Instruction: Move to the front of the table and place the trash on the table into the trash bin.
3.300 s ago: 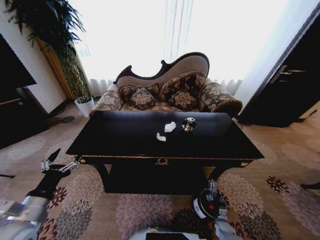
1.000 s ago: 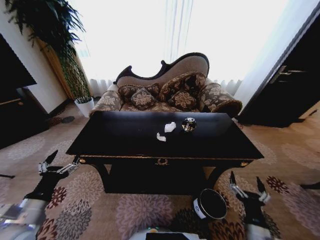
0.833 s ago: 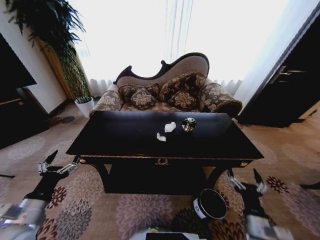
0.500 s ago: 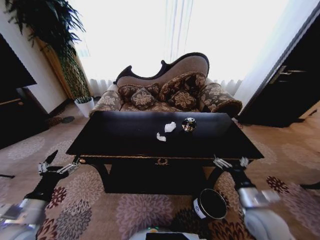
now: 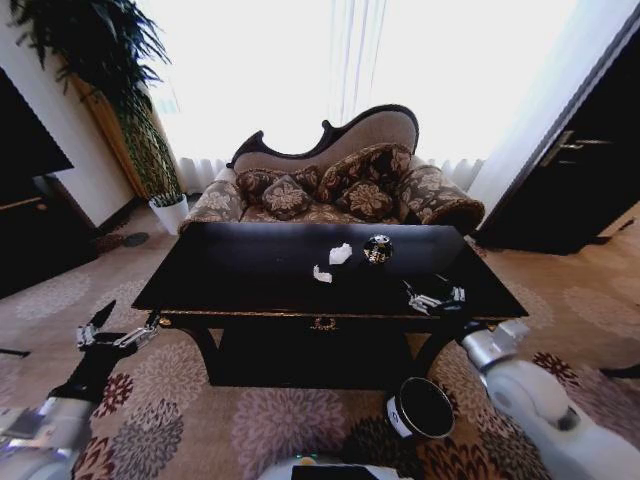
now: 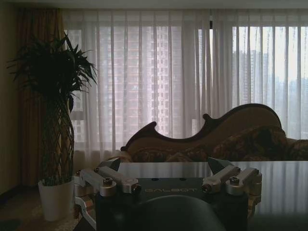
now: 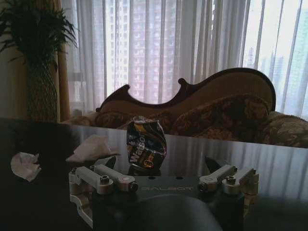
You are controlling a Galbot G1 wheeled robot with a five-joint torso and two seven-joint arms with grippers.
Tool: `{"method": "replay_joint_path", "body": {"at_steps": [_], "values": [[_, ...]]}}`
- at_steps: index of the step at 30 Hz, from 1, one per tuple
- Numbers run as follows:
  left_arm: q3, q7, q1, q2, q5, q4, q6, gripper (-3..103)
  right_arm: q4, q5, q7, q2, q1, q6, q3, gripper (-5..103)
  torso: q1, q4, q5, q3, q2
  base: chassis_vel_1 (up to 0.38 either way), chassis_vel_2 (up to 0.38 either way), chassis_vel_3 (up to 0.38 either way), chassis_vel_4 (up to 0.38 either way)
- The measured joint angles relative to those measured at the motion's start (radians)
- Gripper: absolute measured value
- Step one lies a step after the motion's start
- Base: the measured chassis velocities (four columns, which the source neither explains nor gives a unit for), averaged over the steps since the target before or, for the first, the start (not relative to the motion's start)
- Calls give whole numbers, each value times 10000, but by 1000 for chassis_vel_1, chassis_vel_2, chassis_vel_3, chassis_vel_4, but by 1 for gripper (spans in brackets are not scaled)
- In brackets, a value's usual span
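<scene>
The black table [image 5: 250,280] stands straight ahead of me. On its right half lie two white paper wads [image 5: 341,253] [image 5: 321,274] and a dark crushed can [image 5: 377,248]. My right gripper [image 5: 418,298] hovers open above the table's right front part, pointing at the can from a short way off. In the right wrist view the can [image 7: 146,143] stands just beyond the open gripper [image 7: 162,163], with the wads [image 7: 91,148] [image 7: 25,164] off to one side. The black trash bin [image 5: 420,408] stands on the carpet by the right front leg. My left gripper [image 5: 132,318] hangs open near the left front corner.
A patterned sofa [image 5: 335,185] sits behind the table before bright curtains. A potted plant [image 5: 165,205] stands at the back left and dark cabinets [image 5: 580,170] flank the room. The left gripper [image 6: 163,166] faces the table edge [image 6: 192,169].
The right gripper, earlier at the bin with a bottle, then open and low beside it, has risen and swung in over the table's right front part. The left arm has stayed put.
</scene>
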Motion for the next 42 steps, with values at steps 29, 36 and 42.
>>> {"method": "replay_joint_path", "body": {"at_steps": [29, 36, 42], "values": [[0, 0, 0, 0, 0, 0, -2, 100, -3767, -29, -143, -431, 6029, -23, -5159, 100, -1, -2, 0, -1, 1, 0, 0, 0, 0], [0, 0, 0, 0, -1, 1, -2, 100, -4200, -130, -113, -199, 7055, -12, -5918, 100, -1, -1, 0, -1, 1, 0, 0, 0, 0], [-1, 0, 0, 0, 0, 0, -2, 100, -4469, -261, -64, -56, 7740, -10, -6425, 100, -1, -2, -1, -1, 2, 0, 0, 0, 0]]}}
